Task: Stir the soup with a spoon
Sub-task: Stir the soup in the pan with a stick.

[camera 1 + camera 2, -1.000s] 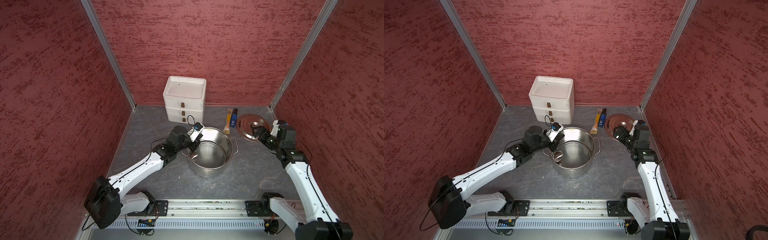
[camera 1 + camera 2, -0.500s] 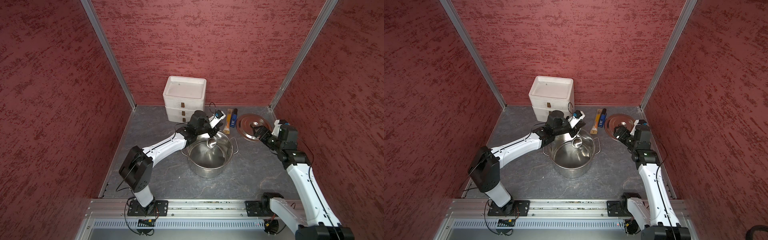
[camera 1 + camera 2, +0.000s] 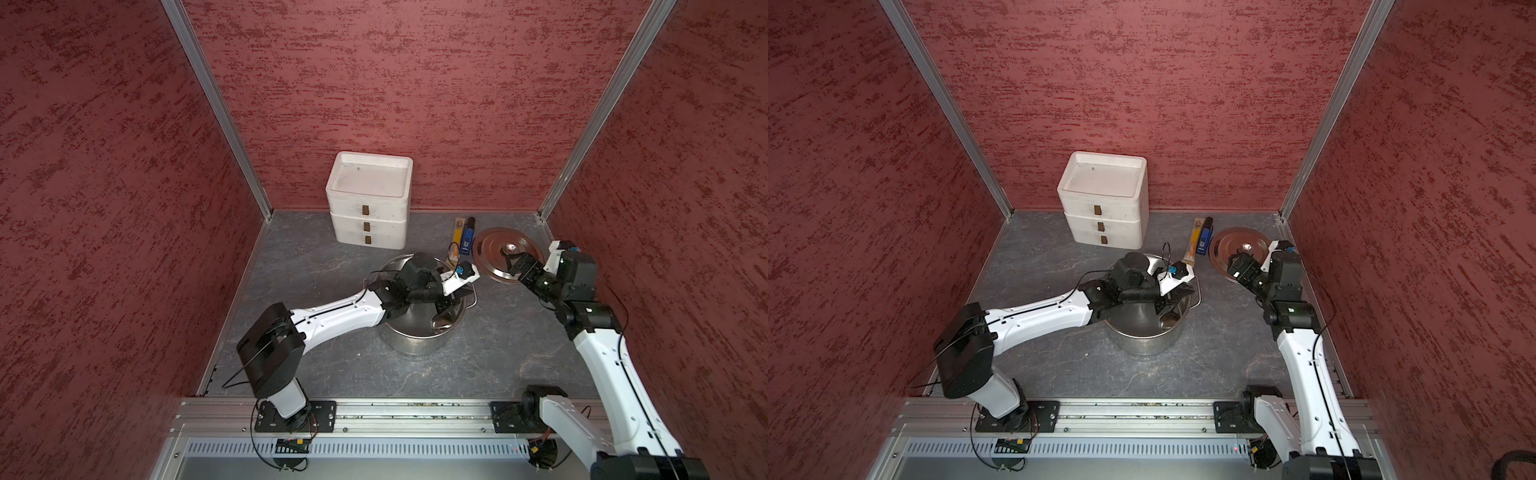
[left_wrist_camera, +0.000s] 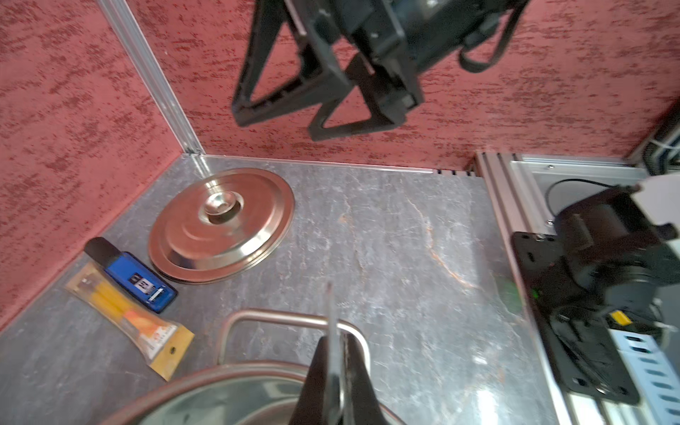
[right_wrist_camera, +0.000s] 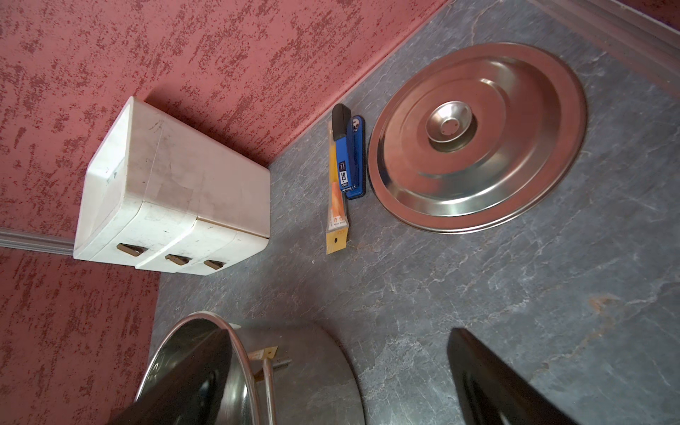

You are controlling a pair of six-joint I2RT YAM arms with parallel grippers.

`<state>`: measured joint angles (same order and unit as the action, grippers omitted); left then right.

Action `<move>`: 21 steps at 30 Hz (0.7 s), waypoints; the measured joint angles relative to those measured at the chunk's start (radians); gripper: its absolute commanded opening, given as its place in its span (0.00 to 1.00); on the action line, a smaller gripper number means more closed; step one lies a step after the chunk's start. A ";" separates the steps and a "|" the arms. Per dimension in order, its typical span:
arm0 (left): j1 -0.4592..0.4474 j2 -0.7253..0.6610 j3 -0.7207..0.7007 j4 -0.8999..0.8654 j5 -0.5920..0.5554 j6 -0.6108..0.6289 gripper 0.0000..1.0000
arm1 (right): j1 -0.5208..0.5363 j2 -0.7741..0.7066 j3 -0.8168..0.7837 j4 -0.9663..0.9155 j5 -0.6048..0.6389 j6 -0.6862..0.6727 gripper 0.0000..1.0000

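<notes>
A metal rail runs along the near edge of a grey marbled desk, with the base of a white-and-black robot arm bolted at each end; just beyond it, near the middle of the desk, stands a shiny steel stockpot, upright and uncovered. The left arm reaches over the pot's rim and its left hand dips inside, clamped tight on the thin handle of a silver spoon; the spoon's bowl hangs low in the pot, close to the inner wall on the right arm's side, and whether it touches the bottom cannot be told. In the left wrist view the handle pokes up between the closed fingers, with one wire loop handle of the pot behind it. Farther back on the right side, the right hand hovers over the near edge of a round flat steel lid lying on the desk, jaws spread wide and gripping nothing. Just beside the lid lie a blue stapler and an orange-yellow stick in a clear wrapper, side by side. Farthest back, against the red textured wall, sits a white drawer unit with three drawers.
</notes>
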<state>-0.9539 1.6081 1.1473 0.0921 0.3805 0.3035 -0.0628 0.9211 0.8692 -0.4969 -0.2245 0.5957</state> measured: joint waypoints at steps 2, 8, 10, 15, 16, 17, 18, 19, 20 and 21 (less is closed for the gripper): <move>-0.027 -0.068 -0.056 -0.011 -0.015 -0.005 0.00 | 0.000 0.001 -0.007 0.002 0.000 0.000 0.96; -0.050 -0.293 -0.212 -0.069 -0.100 -0.018 0.00 | 0.000 0.022 -0.016 0.023 -0.002 0.005 0.96; -0.044 -0.344 -0.246 -0.098 -0.127 -0.017 0.00 | 0.000 0.031 -0.016 0.031 -0.004 0.007 0.96; 0.034 -0.436 -0.307 -0.167 -0.169 0.006 0.00 | 0.000 0.048 -0.016 0.047 -0.011 0.009 0.96; 0.059 -0.446 -0.314 -0.175 -0.176 0.013 0.00 | 0.000 0.051 -0.016 0.048 -0.012 0.010 0.96; 0.085 -0.452 -0.319 -0.182 -0.179 0.021 0.00 | 0.000 0.053 -0.016 0.051 -0.013 0.010 0.96; 0.115 -0.455 -0.322 -0.183 -0.180 0.030 0.00 | 0.000 0.054 -0.016 0.052 -0.013 0.010 0.96; 0.142 -0.456 -0.324 -0.183 -0.180 0.039 0.00 | 0.000 0.054 -0.016 0.051 -0.015 0.010 0.96; 0.170 -0.455 -0.324 -0.183 -0.179 0.050 0.00 | 0.000 0.054 -0.016 0.051 -0.016 0.010 0.96; 0.197 -0.454 -0.324 -0.181 -0.176 0.061 0.00 | 0.000 0.054 -0.015 0.051 -0.016 0.010 0.96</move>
<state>-0.7570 1.1545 0.8234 -0.0887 0.2047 0.3641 -0.0628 0.9752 0.8539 -0.4454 -0.2405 0.6056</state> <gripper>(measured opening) 0.063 0.963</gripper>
